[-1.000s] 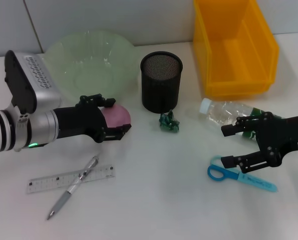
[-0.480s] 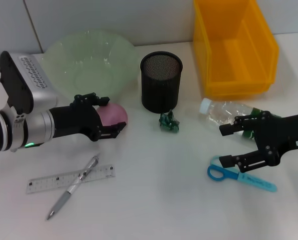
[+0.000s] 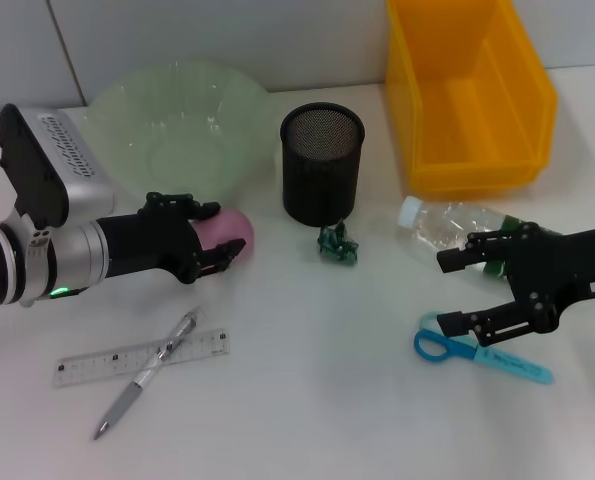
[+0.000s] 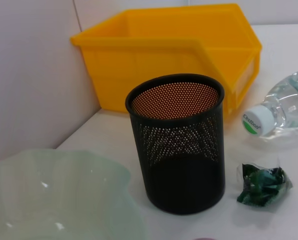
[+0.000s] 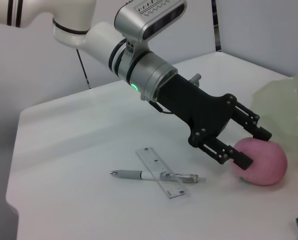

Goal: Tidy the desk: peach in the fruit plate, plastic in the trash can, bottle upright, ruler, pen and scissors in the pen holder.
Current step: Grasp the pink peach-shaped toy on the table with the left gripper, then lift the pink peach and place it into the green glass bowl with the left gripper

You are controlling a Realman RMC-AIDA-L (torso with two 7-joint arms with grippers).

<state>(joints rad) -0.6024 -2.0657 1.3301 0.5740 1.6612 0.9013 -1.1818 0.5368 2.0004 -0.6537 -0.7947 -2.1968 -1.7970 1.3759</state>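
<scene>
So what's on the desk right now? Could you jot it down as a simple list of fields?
left hand: closing around the pink round peach, beside the pale green glass fruit plate
right hand: open, hovering between bottle and scissors
clear plastic bottle: lying on its side
blue-handled scissors: flat on desk
black mesh pen holder: upright
crumpled green plastic wrapper: in front of holder
clear ruler and silver pen: pen lying across ruler
yellow plastic bin: at the back
</scene>
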